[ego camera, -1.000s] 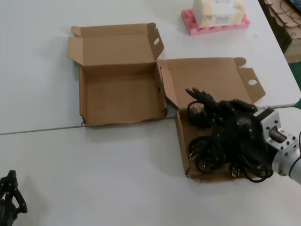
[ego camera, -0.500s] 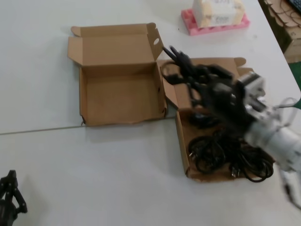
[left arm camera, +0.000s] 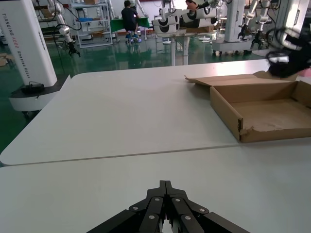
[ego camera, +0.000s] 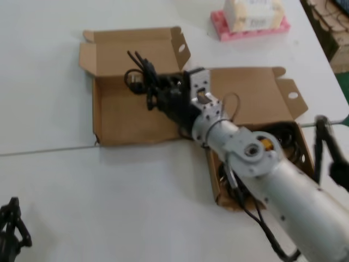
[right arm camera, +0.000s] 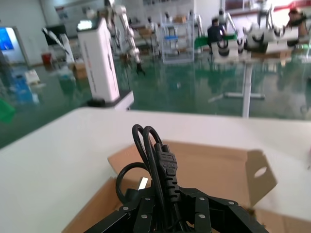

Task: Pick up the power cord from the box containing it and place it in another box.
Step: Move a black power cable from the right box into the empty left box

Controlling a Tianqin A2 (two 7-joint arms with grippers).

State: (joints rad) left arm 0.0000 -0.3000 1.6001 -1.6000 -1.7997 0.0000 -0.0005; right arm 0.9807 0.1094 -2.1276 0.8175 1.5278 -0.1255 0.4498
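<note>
The right gripper [ego camera: 163, 93] hangs above the far part of another box [ego camera: 103, 117], its fingers pinching the power cord [ego camera: 139, 73], which is in the air over that box. The box it came from stands just right, with more black cords. The left gripper [ego camera: 11, 226] hangs above the white surface [ego camera: 109, 196] at near left, fingers pressed together.

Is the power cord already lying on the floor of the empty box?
No, the right gripper holds the power cord raised over the empty box.
</note>
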